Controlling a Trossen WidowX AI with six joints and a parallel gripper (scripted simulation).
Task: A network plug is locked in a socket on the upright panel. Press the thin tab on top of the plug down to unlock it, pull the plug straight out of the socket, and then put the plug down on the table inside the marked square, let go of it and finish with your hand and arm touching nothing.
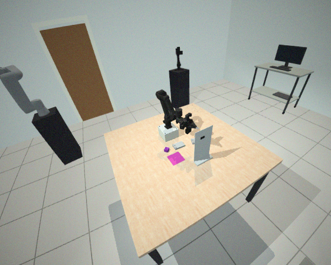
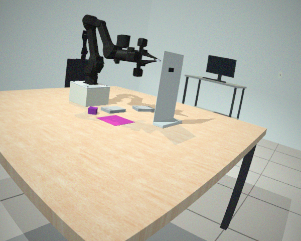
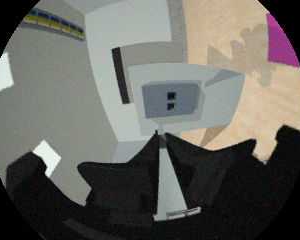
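Observation:
My gripper (image 1: 197, 127) (image 2: 157, 60) (image 3: 161, 136) is shut on the small pale plug (image 2: 159, 59) (image 3: 161, 128), which shows only as a light bit at the fingertips. The plug is out of the socket, high above the table, on the arm's side of the upright pale panel (image 1: 203, 148) (image 2: 166, 96) (image 3: 222, 100). The blue-grey socket face (image 3: 155, 102) has two dark openings, one above the other in the wrist view, with nothing in them. The plug's tab cannot be made out. The magenta marked square (image 1: 176, 158) (image 2: 115, 120) (image 3: 285, 45) lies flat on the table (image 1: 160, 199) (image 2: 93, 155).
A purple cube (image 1: 166, 149) (image 2: 92, 110) sits near the square. Two flat pale blocks lie between the arm's base box (image 1: 168, 135) (image 2: 96, 96) and the panel: one (image 1: 179, 145) (image 2: 113, 109) near the square, the other (image 2: 142, 108) farther back. The panel's foot stands to the right of the square.

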